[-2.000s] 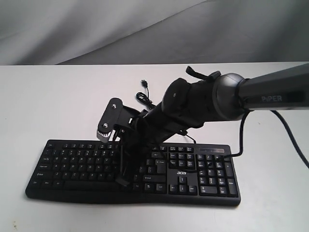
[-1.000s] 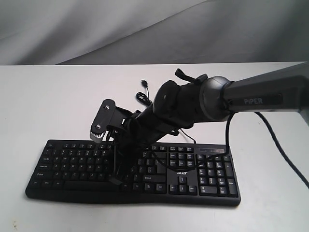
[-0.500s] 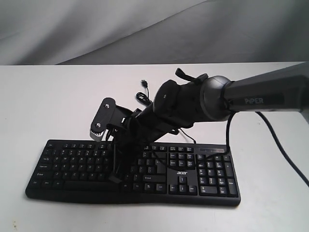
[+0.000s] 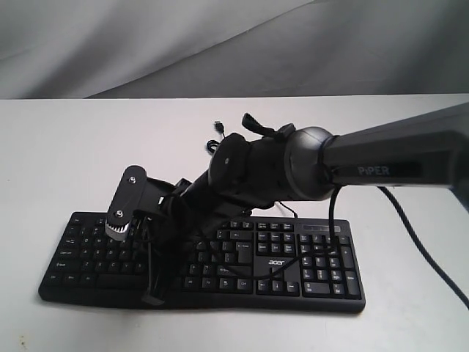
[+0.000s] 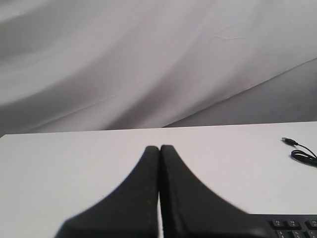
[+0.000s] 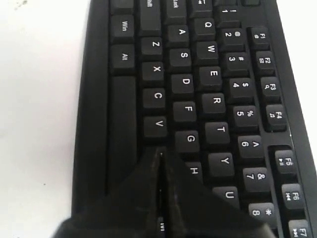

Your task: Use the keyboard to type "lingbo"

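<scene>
Right jaws: pressed tip to tip, nothing held. They point down at the letter block of the keyboard (image 6: 213, 74) and meet just past V, beside G and H. The key under the tip is hidden, so I cannot tell whether I touch it.
Left jaws: closed flat together and empty, hanging over bare tabletop (image 5: 74, 163), with a corner of the keyboard (image 5: 292, 228) just beside them.
Keyboard: lies flat on the tabletop (image 4: 73, 147), long side along the near edge, number pad (image 4: 322, 265) toward the right of the exterior view.
Edges: only a narrow white strip separates the keyboard's front from the tabletop's near edge. In my right wrist view, bare white runs alongside the space-bar row.
Open room: wide bare tabletop behind the keyboard and off both its ends.
Around: the USB cable (image 4: 218, 127) lies coiled behind the keyboard, its plug loose on the tabletop. A grey cloth backdrop (image 4: 146, 44) hangs beyond the far edge.
In the way: my right arm (image 4: 381, 158) stretches in from the right, low over the middle keys, hiding a band of them in the exterior view.
</scene>
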